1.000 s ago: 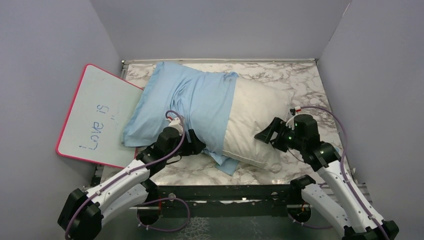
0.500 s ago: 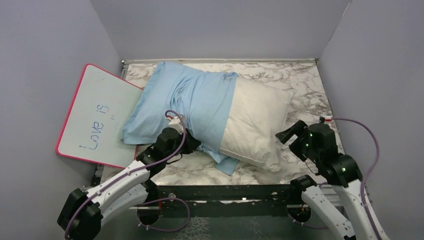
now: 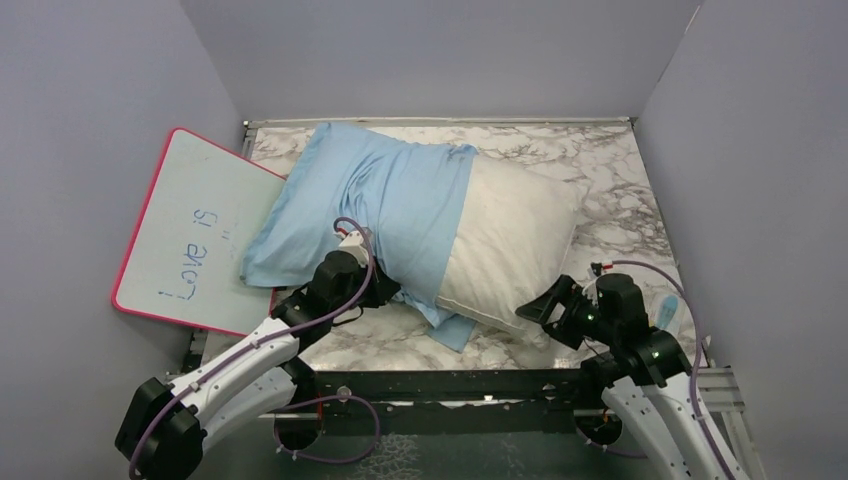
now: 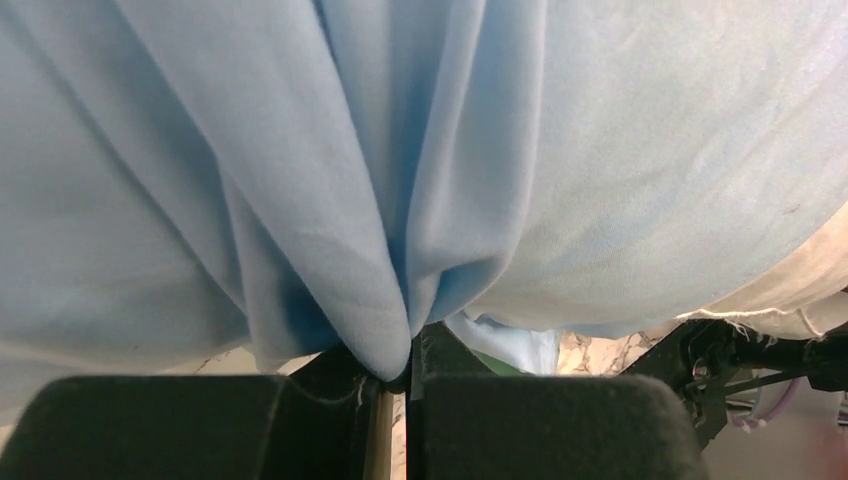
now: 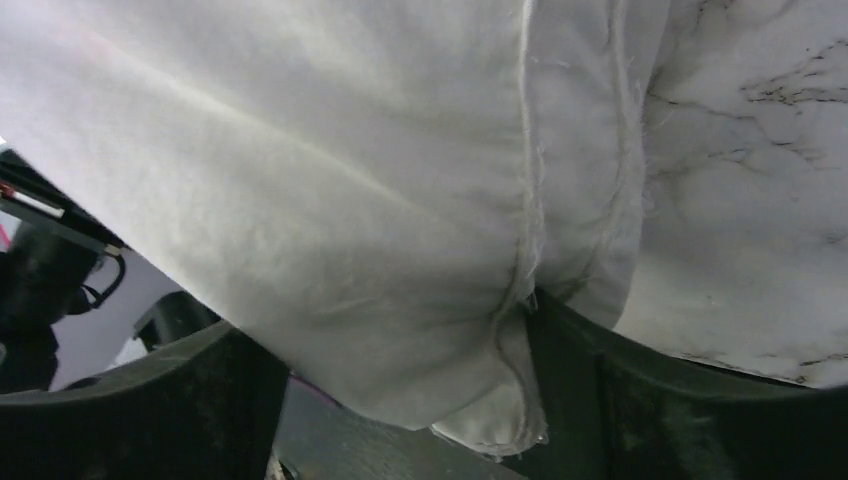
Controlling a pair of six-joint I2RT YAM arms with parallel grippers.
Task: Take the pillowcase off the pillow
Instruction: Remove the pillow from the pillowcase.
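The light blue pillowcase (image 3: 400, 200) covers the left half of the off-white pillow (image 3: 515, 235), which lies across the marble table (image 3: 625, 190). My left gripper (image 3: 392, 295) is at the pillowcase's near edge and is shut on a hanging fold of blue cloth (image 4: 385, 330); in the left wrist view the left gripper (image 4: 408, 378) has its jaws pressed together. My right gripper (image 3: 537, 310) is at the pillow's near right corner. In the right wrist view the right gripper (image 5: 400, 395) stands open, with the seamed pillow corner (image 5: 500, 390) hanging between its jaws.
A pink-rimmed whiteboard (image 3: 195, 235) with writing leans at the left, its edge under the pillowcase. Grey walls close in the left, back and right sides. A black metal frame (image 3: 450, 385) runs along the near table edge between the arm bases.
My left gripper has shut on the pillowcase fold. My right arm has drawn back from over the pillow toward the near edge and now sits at the pillow's near right corner.
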